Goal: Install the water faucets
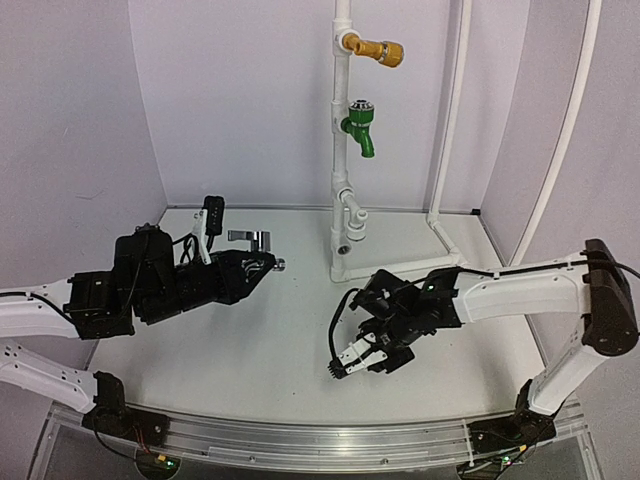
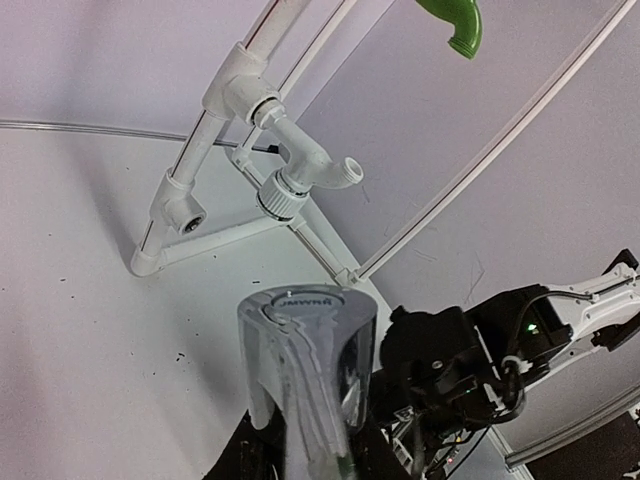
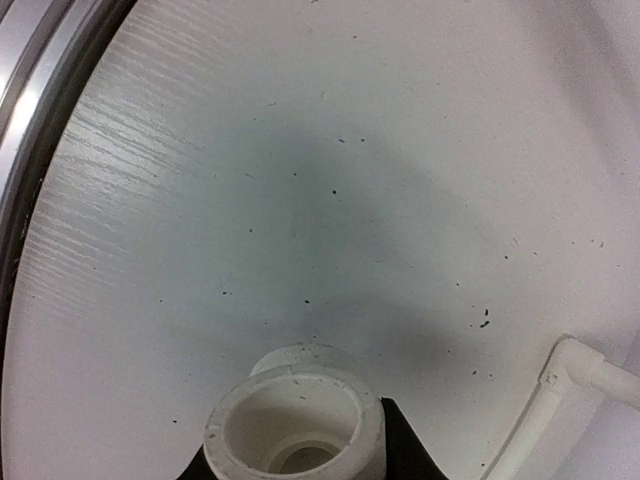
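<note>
While both arms hover over table point(image 1: 250, 350), pipe stand point(image 1: 341, 200) rises at back wall; left gripper point(image 1: 262, 266) clamped tight on metal tap point(image 2: 305, 370), lever handle showing, well left of stand; right gripper point(image 1: 355, 360) low near front edge, jaws narrow around white fitting point(image 3: 295, 425), socket facing wrist camera, seemingly clear of table.

Socketed white fitting point(image 3: 295, 425) over table point(image 3: 300, 150)

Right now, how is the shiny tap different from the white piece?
The silver tap is shiny metal; the white fitting is dull plastic. The tap has a flat lever; the fitting is a round open cup. The left gripper holds the tap, the right gripper the fitting. Both are small and held.
</note>
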### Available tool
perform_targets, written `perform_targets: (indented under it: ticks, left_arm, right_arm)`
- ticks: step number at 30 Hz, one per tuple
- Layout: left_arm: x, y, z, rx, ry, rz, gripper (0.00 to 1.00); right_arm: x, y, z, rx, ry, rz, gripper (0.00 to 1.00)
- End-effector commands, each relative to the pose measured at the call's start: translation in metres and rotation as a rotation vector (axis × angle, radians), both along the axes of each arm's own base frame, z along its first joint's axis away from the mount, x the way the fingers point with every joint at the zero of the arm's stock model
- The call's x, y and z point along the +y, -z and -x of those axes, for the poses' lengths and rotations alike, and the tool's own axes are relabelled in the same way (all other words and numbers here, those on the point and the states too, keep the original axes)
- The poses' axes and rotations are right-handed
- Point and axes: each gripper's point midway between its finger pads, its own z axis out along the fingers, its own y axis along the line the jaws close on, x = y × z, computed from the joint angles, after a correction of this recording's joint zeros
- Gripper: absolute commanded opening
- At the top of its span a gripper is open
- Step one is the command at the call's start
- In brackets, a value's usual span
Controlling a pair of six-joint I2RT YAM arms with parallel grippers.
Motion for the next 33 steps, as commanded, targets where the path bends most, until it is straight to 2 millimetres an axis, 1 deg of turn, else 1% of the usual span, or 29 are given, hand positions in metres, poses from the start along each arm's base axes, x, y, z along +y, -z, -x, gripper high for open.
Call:
perform_targets:
  ticks: [1,4,9,14,23,26,28,33]
  left_arm:
    - [0.007,-0.018,-0.007,-0.019,-0.044,0.05,0.0]
    - [0.01,-0.015,-0.01,-0.008,-0.06,0.05,0.0]
    - [0.014,-0.012,-0.015,0.01,-0.076,0.053,0.0]
    - [0.014,-0.009,-0.018,0.019,-0.08,0.057,0.0]
    - [0.011,-0.007,-0.022,0.023,-0.071,0.047,0.0]
    - [0.011,-0.006,-0.023,0.025,-0.07,0.044,0.0]
    - [0.01,-0.006,-0.024,0.024,-0.067,0.039,0.0]
    - [0.009,-0.006,-0.026,0.024,-0.062,0.034,0.0]
  right_arm:
    - [0.016,0.005,-0.007,-0.006,-0.129,0.036,0.0]
    - [0.017,0.012,-0.012,-0.008,-0.196,0.06,0.0]
    - [0.007,0.027,-0.013,-0.008,-0.308,0.146,0.04]
    - [0.002,0.034,-0.009,0.018,-0.383,0.202,0.06]
    - [-0.01,0.049,-0.011,-0.005,-0.489,0.288,0.07]
    - [-0.015,0.052,-0.013,-0.016,-0.525,0.309,0.1]
    - [-0.016,0.052,-0.015,-0.024,-0.541,0.314,0.16]
    - [-0.013,0.049,-0.018,-0.028,-0.536,0.302,0.44]
